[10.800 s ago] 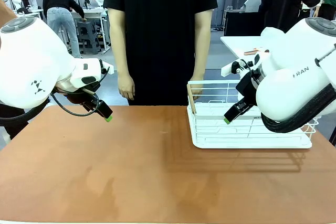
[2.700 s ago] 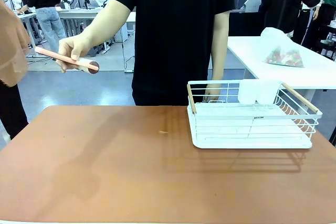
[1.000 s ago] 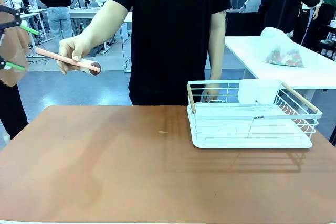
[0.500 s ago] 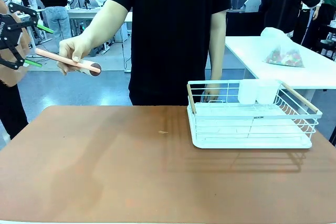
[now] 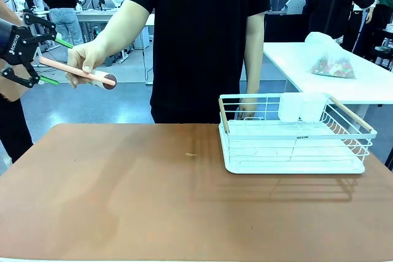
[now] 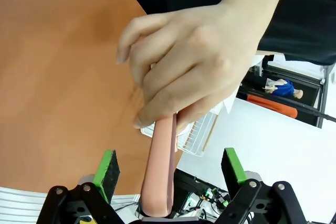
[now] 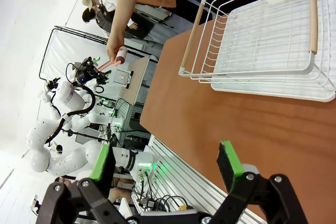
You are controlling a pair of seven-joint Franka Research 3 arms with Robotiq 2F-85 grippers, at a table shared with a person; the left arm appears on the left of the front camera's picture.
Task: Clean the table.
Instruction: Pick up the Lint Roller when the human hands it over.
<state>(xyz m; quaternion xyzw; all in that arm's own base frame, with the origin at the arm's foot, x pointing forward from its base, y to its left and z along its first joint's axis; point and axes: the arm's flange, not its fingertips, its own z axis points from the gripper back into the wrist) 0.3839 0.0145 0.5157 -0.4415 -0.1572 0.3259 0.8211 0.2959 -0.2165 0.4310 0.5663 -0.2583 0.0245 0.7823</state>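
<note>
Upper left, my left gripper point(image 5: 56, 61) has its jaws wide open around the pink handle point(image 5: 98, 77) in the person's hand point(image 5: 83, 59), the worktop point(image 5: 153, 200) fills the lower frame, and my right gripper point(image 7: 165, 161) is open too, so closing off-centre could pinch that hand.

left gripper point(image 5: 55, 61) wide open, high on the left side; right gripper point(image 7: 164, 162) likewise open

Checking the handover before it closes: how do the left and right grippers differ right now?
The left gripper has the pink handle, held by the person's hand, between its pads, untouched; the right gripper has nothing between its fingers. The left gripper is raised near the left side of the table; the right gripper hangs over it, the white rack ahead. Both are open, with green pads.
</note>
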